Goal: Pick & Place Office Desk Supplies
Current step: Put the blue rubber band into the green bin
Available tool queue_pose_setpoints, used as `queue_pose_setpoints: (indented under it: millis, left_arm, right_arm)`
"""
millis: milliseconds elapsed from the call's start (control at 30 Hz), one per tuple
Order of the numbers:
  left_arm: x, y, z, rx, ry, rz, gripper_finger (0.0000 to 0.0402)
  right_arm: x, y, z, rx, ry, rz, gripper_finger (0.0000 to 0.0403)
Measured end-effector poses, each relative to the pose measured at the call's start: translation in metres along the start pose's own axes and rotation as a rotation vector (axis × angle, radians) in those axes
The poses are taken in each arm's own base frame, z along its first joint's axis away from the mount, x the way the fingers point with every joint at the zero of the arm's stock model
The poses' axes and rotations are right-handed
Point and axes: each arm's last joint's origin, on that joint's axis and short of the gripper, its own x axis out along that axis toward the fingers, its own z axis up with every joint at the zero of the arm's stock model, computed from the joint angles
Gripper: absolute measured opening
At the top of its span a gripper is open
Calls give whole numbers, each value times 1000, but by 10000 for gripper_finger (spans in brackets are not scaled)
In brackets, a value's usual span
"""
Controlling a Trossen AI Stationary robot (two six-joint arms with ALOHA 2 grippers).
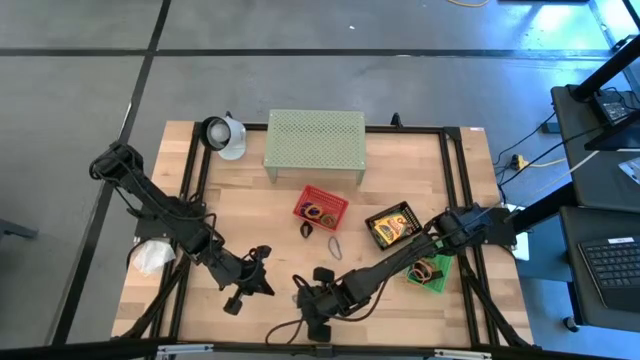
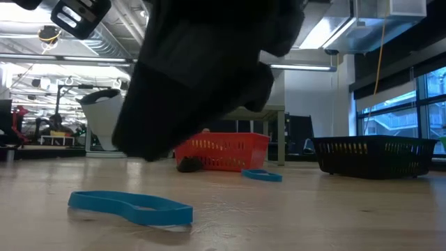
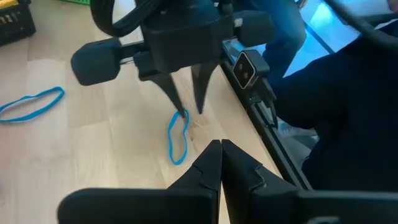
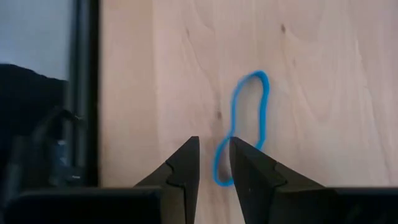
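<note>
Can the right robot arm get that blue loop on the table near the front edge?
Probably yes. The right gripper hangs just above the blue loop, fingers a little apart around its near end, and nothing lies between them. The left gripper is shut and waits close by, off to the side.

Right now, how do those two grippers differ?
The left gripper is shut and empty, hovering back from the blue loop; the right gripper stands partly open, fingers pointing down just over that loop's end. Both are dark two-finger claws near the table's front edge.
</note>
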Motion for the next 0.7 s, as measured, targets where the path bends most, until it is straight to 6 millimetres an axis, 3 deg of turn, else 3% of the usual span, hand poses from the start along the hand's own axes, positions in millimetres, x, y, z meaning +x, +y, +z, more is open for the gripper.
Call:
queue_pose_setpoints:
  millis: [233, 367, 533, 700]
  left_arm:
    - [0, -1, 0, 0, 6, -18, 3]
    - [0, -1, 0, 0, 8, -23, 2]
    - [0, -1, 0, 1, 14, -40, 2]
    - [0, -1, 0, 1, 14, -40, 2]
  right_arm:
    - [13, -4, -6, -27, 22, -35, 93]
    - [23, -6, -10, -28, 36, -45, 116]
    - [26, -9, -12, -8, 12, -78, 153]
    - [26, -10, -13, -5, -5, -113, 150]
